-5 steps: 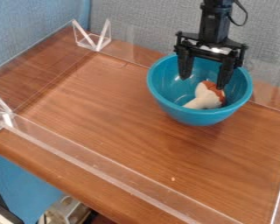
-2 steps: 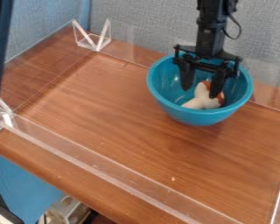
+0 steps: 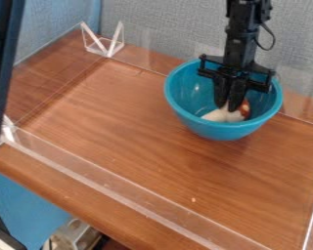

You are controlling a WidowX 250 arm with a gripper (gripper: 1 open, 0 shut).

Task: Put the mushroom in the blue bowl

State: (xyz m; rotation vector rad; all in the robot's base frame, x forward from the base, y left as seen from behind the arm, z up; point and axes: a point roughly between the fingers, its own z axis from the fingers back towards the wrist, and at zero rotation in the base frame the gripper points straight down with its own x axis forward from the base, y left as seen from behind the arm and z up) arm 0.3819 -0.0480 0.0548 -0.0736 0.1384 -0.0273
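Pointing straight down, pincer (image 3: pixel 238 96) inside blue bowl (image 3: pixel 186 103), fingers narrowed onto mushroom (image 3: pixel 225 114)

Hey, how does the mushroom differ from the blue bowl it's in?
Size: the mushroom is tiny, while the blue bowl is the largest object on the table. Colour: the mushroom is cream-white with an orange-brown bit, while the bowl is plain glossy teal. Role: the mushroom lies inside, partly hidden by the gripper; the bowl stands upright, holding it. Both sit at the table's far right.
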